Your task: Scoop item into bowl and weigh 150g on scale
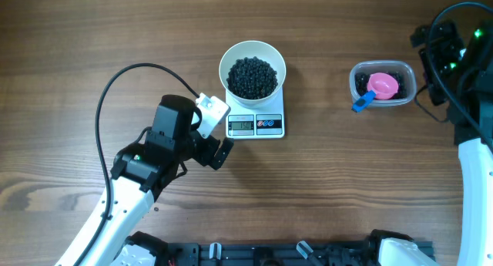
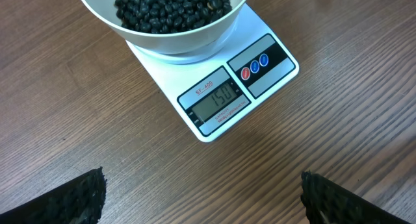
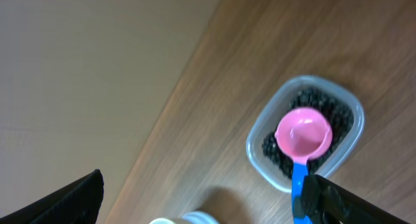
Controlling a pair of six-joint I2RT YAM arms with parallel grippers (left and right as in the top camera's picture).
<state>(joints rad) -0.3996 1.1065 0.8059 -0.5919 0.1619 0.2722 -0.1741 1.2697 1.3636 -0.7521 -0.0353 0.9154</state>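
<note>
White bowl [image 2: 169,43] sits on far part of scale [image 1: 256,126], mid-table, heaped with black beans [image 1: 252,76]. Display looks like 150, so target seems met: only confirm reading. Hold both arms off platform, no nudge, no extra scoop. Scale long axis runs near-far, display and buttons at near edge. Left gripper [image 2: 205,201] spread, empty, just near-left of scale. Right gripper [image 3: 205,201] spread, empty, near tub [image 3: 250,143] holding pink scoop [image 3: 303,134], well right.

Even soft light, right-wrist view blurred.
</note>
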